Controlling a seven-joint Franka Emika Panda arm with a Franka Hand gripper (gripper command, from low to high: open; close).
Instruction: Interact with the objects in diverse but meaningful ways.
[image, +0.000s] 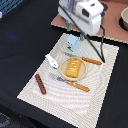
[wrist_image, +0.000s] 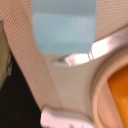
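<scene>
No legible text, label or number anywhere

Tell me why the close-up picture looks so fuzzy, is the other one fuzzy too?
Wrist view: very blurry, the camera sits so near that the blue object and shiny cutlery have soft edges. Exterior view: sharper, though still a little soft; the yellow block and brown stick are easy to make out, with even light and faint shadows.

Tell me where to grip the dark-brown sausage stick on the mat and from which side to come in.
Grip the sausage stick at its middle, coming straight down from above with the fingers closing across its narrow width. It lies flat and alone on the placemat, long and thin, with open mat on both long sides, so a crosswise pinch should probably hold best.
</scene>
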